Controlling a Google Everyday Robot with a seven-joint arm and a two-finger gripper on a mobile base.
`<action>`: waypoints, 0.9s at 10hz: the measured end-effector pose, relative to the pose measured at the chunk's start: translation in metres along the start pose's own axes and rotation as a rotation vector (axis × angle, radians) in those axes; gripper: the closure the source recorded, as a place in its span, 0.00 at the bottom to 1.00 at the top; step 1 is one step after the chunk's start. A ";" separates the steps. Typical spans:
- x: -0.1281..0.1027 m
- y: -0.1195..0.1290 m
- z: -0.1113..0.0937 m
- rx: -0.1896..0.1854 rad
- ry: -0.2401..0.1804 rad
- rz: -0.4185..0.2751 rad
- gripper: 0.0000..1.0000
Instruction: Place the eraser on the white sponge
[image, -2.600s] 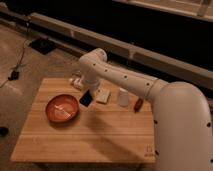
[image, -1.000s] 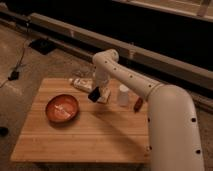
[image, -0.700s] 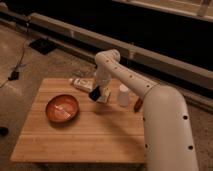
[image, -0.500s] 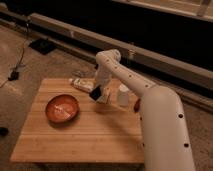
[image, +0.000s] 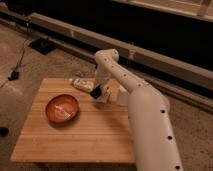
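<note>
Over the far middle of the wooden table (image: 75, 135) I have the gripper (image: 100, 93) pointing down, the white arm (image: 142, 115) reaching in from the lower right and bending at the elbow above the table's back edge. From my feed the claw is letting go of the eraser (image: 95, 92), a dark flat block at its tip, tilted, with its left end sticking out toward the bowl. I read the eraser as being released rather than lying on the wood, though the contact below it is hard to make out. Directly under and just right of the claw sits the white sponge (image: 105, 96), a pale squarish block; the eraser appears to overlap its left edge, and I cannot tell whether the two touch. Left of the claw, the red-brown bowl (image: 62, 108) rests on the table with something pale inside. Behind the claw, near the far edge, a long printed white packet (image: 81, 84) lies flat. To the right of the sponge, partly hidden by the arm, I see a white cup (image: 121, 98).
</note>
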 end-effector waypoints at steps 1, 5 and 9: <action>0.003 0.000 0.004 -0.008 -0.004 0.010 0.55; 0.016 0.007 0.013 -0.054 -0.011 0.062 0.36; 0.017 0.016 0.013 -0.080 -0.008 0.086 0.36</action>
